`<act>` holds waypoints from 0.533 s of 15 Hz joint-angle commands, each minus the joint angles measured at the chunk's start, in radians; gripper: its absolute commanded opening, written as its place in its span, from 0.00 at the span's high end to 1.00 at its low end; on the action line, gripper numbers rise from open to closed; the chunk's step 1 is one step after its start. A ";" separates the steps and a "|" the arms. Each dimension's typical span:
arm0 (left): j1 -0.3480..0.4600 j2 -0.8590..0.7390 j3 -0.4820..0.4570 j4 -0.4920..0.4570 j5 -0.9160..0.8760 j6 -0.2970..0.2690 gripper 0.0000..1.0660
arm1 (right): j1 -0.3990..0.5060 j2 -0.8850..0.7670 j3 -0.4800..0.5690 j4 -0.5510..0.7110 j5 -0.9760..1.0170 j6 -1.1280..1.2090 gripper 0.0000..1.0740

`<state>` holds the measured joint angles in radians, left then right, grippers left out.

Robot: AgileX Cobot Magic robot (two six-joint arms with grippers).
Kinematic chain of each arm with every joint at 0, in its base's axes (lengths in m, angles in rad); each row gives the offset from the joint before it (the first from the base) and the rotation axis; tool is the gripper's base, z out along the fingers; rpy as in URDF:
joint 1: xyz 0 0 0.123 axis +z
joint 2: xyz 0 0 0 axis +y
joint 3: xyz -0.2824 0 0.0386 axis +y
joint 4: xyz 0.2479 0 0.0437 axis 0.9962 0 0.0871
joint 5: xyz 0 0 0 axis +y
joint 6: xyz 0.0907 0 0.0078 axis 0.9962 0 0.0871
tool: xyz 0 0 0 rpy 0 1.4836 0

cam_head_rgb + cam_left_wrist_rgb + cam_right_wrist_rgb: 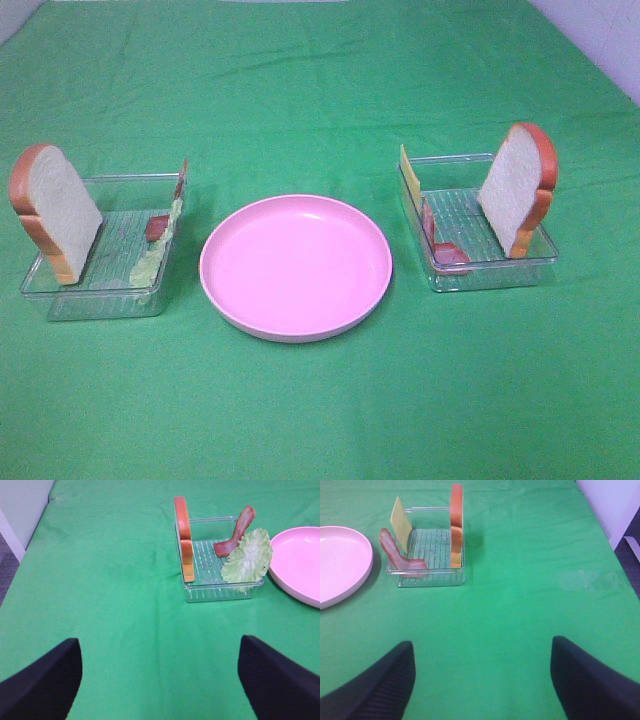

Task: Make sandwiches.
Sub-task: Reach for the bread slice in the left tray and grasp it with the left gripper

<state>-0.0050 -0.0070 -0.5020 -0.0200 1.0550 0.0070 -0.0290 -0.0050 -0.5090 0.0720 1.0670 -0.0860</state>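
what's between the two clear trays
The pink plate sits between the left tray and right tray, with nothing on it; the exterior high view shows this.

A bread slice [456,525] is stood on edge in a clear tray [427,578], a cheese slice [401,523] and bacon strip [396,556] leaned at its opposite wall. A pink plate [340,562] is seen beside the tray.

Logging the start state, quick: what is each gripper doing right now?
Left gripper: open, holding nothing.
Right gripper: open, holding nothing.
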 commanded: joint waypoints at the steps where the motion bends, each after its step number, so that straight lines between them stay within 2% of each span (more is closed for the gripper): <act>1: 0.004 -0.019 0.002 -0.009 -0.009 0.003 0.25 | -0.004 -0.016 0.002 0.000 -0.007 -0.013 0.34; 8: 0.004 -0.019 0.002 -0.009 -0.009 0.003 0.25 | -0.004 -0.016 0.002 0.000 -0.007 -0.013 0.34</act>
<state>-0.0050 -0.0070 -0.5020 -0.0200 1.0550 0.0070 -0.0290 -0.0050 -0.5090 0.0720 1.0670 -0.0860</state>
